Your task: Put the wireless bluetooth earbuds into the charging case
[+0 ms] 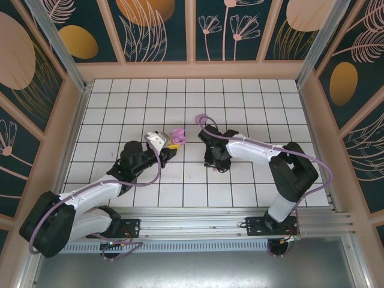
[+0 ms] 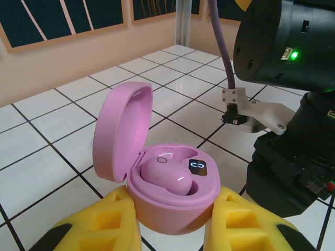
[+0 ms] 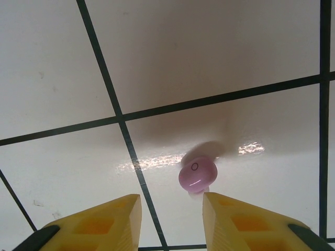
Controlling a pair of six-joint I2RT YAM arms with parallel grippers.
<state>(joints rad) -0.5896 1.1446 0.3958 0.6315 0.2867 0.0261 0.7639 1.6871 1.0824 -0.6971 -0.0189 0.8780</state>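
With left gripper (image 2: 175,201) at bottom edge, clamping open charging case (image 2: 124,125), seated earbud (image 2: 166,175) inside. With right gripper (image 3: 171,203) parted at bottom edge, loose earbud (image 3: 197,174) just above on tabletop (image 3: 209,52).

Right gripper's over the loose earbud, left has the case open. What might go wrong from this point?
1. In the right wrist view the loose earbud lies off-centre under the open right gripper; closing could flick it across the glossy tile.
2. The left gripper grips the charging case only at its lower body; pressing an earbud in might tip it.
3. The seated earbud leaves little room; a crooked insert may dislodge it.
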